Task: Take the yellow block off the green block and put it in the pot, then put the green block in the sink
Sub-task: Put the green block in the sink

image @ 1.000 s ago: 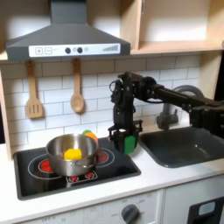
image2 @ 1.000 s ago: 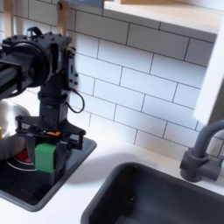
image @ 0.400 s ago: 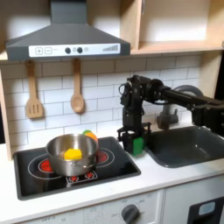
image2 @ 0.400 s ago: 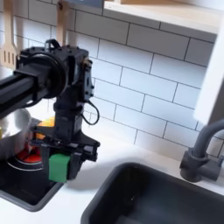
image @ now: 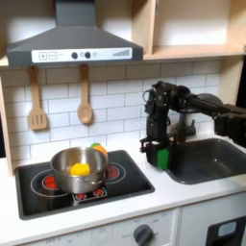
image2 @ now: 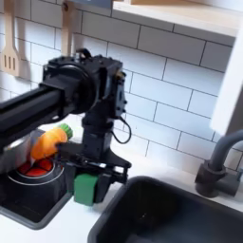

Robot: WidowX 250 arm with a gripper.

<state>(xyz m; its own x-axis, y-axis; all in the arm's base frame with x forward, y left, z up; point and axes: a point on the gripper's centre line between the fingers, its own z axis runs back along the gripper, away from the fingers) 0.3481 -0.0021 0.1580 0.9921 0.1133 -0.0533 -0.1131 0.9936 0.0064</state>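
The pincer (image: 162,157) stayed clamped on the green block (image: 163,158), and within the last second it had carried the block from beside the stove toward the first exterior view's right — over the counter (image2: 57,226) to the near rim of the sink (image: 207,159). The block sat between the fingers, seemingly not quite over the basin, though the angle made that hard to judge. The yellow block (image: 80,169) already lay inside the pot (image: 58,173) — only the release into the sink remained.

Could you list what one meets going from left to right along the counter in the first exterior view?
pot holding the yellow block → gripper holding the green block → sink
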